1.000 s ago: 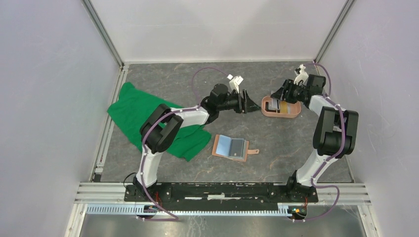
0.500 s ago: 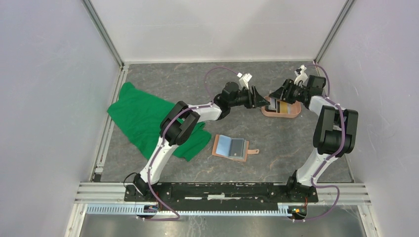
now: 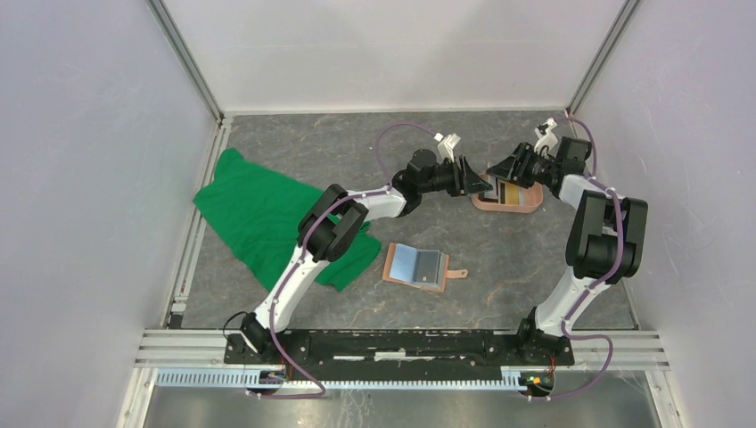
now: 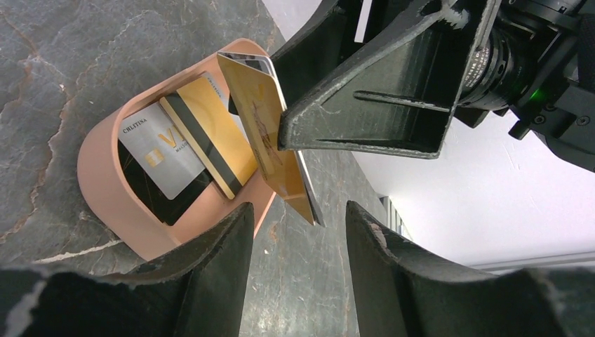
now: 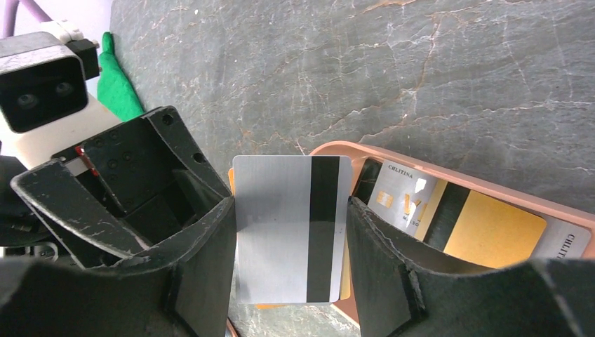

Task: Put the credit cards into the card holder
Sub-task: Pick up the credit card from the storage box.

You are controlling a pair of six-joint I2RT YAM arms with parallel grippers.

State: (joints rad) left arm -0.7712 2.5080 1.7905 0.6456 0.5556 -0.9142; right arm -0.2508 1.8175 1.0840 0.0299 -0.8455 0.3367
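Credit cards (image 5: 291,228), a thin flat silver one with a dark stripe and a gold one (image 4: 270,133) behind it, are standing upright in the right gripper (image 3: 497,171), whose fingers are pinching them by the edges at the left end of the salmon-pink oval tray (image 4: 105,189). More credit cards, white, gold and dark, are lying in the tray. Just left of the held pair the left gripper (image 4: 298,267) is hovering, fingers spread apart, touching nothing. The tan-orange leather card holder (image 3: 419,266) is lying open on the grey stone-look table (image 3: 294,152), near-centre, well apart from the tray. A crumpled green cloth (image 3: 267,214) is lying at left.
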